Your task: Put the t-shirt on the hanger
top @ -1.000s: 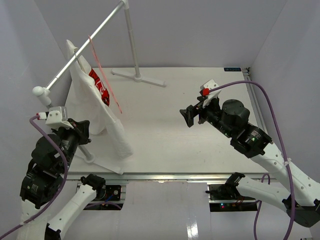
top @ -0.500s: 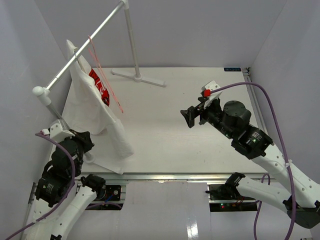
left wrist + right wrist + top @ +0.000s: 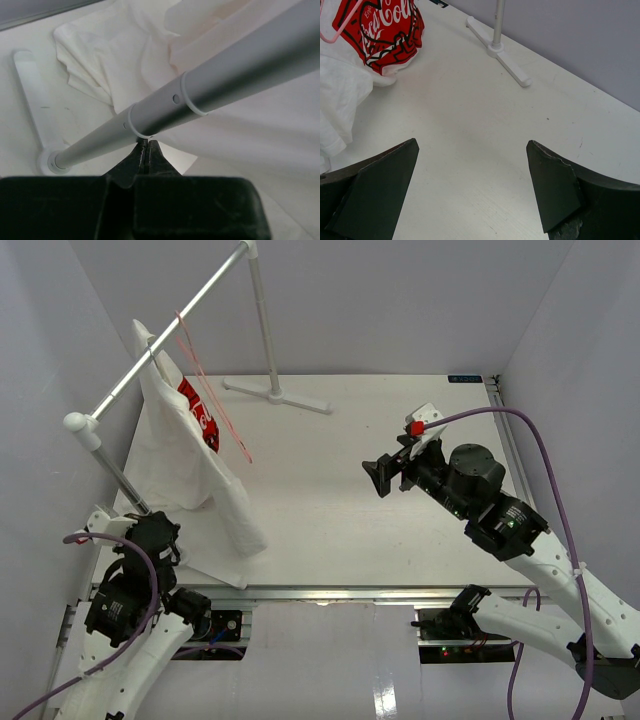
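The white t-shirt (image 3: 185, 455) hangs from the rack rail (image 3: 170, 335) at the left, its hem resting on the table. Its red logo (image 3: 197, 412) faces right and also shows in the right wrist view (image 3: 380, 30). I cannot make out the beige hanger; the shirt's shoulders cover where it would be. My left gripper (image 3: 165, 538) is shut and empty, low by the rack's near pole (image 3: 200, 85), with shirt cloth (image 3: 115, 50) beyond its tips (image 3: 145, 149). My right gripper (image 3: 383, 475) is open and empty above the table's middle right (image 3: 472, 144).
A thin pink wire hanger (image 3: 212, 395) hangs on the rail beside the shirt and shows in the right wrist view (image 3: 332, 35). The rack's far pole (image 3: 262, 320) stands on a base foot (image 3: 280, 395) at the back. The near base foot (image 3: 30, 85) lies at the front left.
My left arm has pulled back and down from beside the shirt toward the near-left corner. The pink hanger has swung slightly. The right arm has barely moved.
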Controlling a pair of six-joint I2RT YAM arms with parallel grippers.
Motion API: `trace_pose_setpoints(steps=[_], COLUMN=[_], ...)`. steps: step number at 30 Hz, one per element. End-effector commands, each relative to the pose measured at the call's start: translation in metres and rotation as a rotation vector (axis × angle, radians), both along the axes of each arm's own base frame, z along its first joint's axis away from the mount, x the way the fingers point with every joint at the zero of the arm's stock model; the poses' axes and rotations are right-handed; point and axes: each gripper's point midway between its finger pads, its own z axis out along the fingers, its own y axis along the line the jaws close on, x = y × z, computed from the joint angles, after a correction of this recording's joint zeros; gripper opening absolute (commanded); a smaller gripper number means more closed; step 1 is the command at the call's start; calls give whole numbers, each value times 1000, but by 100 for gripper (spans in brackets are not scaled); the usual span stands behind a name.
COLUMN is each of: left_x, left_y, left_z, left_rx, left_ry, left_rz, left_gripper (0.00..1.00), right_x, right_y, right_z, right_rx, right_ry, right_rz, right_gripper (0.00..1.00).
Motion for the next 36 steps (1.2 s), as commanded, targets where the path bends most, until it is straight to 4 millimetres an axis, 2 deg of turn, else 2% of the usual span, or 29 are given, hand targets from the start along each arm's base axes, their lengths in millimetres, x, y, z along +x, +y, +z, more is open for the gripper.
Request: trace_pose_setpoints(steps=[1,5,9,15,18,25,30,36], left_x=[3,9,20,29,31,27,20,18], left_y=[22,23,18,22,22,30,30,36], left_z=[5,-2,5,19,18,27,23,28], left_rx=[52,79,109,203,231,290,281,385], left_ry=[-32,14,7,17,27,36,71,95], left_rz=[148,181,161,176,176,199,179,180], left_gripper=[0,0,0,0,0,0,0,0], right_x=[-2,-2,-3,-6,-7,-7,-7,-7], right_y=[-2,-3,-3,-5,-6,-6,-6,-6], right_z=[14,14,14,17,18,19,18,18], right_rx=[41,41,41,51,53,53,50,49], right_ry=[-41,-41,-41,-48,-52,-52,-53,-54], right_rz=[5,3,6,9,9,10,10,10], right_gripper=[95,95,95,95,95,95,95,95])
